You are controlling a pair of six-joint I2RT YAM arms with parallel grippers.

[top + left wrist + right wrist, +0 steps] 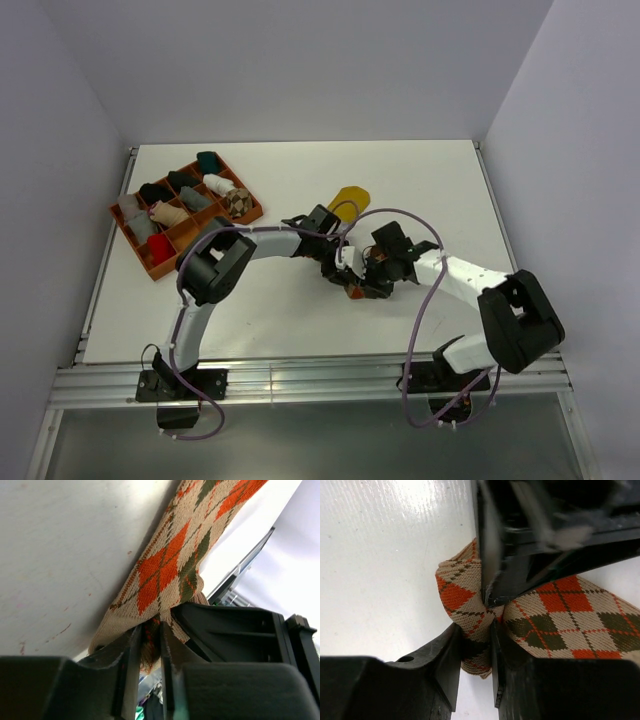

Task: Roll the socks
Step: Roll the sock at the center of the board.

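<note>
Tray [131, 241] with small sock bundles [218, 184], argyle bundle [236, 201] in right corner compartment

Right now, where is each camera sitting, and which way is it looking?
Top: fixed above and behind, looking down on the table; left arm and right arm show whole.
Left wrist: on that arm, looking along the left fingers, closed on the sock.
Right wrist: likewise, over the right fingers, on the sock.
Shared: both wrist views show that sock.

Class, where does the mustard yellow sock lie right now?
In the top view, the mustard yellow sock lies mid-table, just beyond the left gripper and right gripper pinching the orange argyle sock, right of the tray.
</note>
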